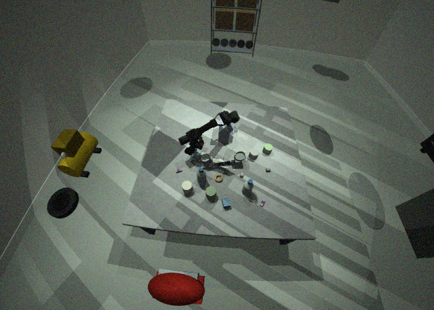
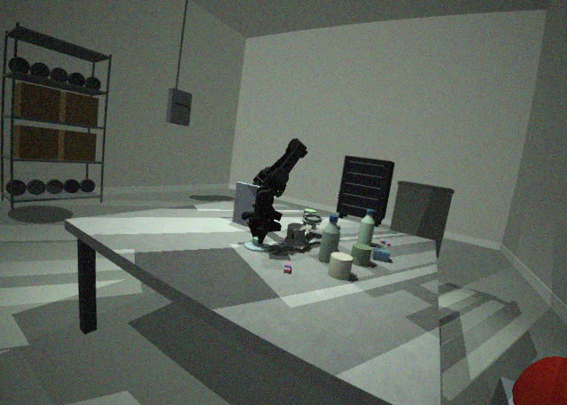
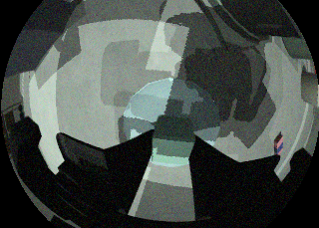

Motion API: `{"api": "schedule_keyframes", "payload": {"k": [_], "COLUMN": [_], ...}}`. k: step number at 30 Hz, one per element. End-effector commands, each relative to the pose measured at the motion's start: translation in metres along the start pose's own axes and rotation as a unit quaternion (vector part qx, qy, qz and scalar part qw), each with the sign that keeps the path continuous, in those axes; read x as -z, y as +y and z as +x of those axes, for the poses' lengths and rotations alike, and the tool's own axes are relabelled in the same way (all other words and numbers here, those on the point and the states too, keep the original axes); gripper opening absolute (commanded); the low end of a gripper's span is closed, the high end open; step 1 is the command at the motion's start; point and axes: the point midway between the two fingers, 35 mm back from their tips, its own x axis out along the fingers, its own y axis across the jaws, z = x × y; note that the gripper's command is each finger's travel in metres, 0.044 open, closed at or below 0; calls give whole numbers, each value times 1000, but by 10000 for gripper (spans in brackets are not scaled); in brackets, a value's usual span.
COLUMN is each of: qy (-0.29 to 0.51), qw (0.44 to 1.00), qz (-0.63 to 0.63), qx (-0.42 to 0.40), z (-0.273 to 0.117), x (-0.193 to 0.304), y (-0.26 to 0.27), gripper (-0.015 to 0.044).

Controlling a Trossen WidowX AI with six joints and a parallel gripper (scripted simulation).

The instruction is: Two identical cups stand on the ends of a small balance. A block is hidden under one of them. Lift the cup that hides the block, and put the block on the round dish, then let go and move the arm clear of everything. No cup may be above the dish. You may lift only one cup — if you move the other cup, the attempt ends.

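My gripper (image 1: 190,153) (image 2: 260,241) (image 3: 171,136) is shut on a green block (image 3: 171,147), low over the pale blue round dish (image 2: 248,245) (image 3: 142,101). Whether the block touches the dish is hidden. One grey cup (image 1: 205,157) (image 2: 295,234) stands on the balance's end nearest the dish, close beside my gripper. The balance beam (image 1: 224,163) runs to an empty ring holder (image 1: 240,156) (image 2: 313,219) at its other end. A second grey cup (image 1: 253,155) stands on the table beyond that ring. No cup is above the dish.
Two bottles (image 1: 201,177) (image 1: 247,186) stand in front of the balance, with a cream cylinder (image 1: 187,187), a green cylinder (image 1: 210,193) and a blue block (image 1: 226,203). An orange ring (image 1: 215,180) lies between. A small red-blue block (image 3: 278,144) lies near the dish. A lavender panel (image 2: 244,204) stands behind.
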Motion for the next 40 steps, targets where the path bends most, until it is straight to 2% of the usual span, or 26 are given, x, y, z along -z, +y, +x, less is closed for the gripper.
{"api": "schedule_keyframes", "payload": {"k": [1, 14, 16, 19, 26, 30, 40], "qy": [0, 0, 0, 0, 0, 0, 0], "qw": [1000, 1000, 1000, 1000, 1000, 1000, 1000], "qz": [-1, -1, 0, 3, 3, 7, 7], "qx": [0, 0, 0, 1, 1, 5, 5], "z": [0, 0, -13, -55, -61, -101, -104], "x": [0, 0, 1, 1, 2, 3, 3], "y": [0, 0, -1, 0, 0, 3, 3], "gripper": [53, 394, 440, 440, 440, 440, 440]}}
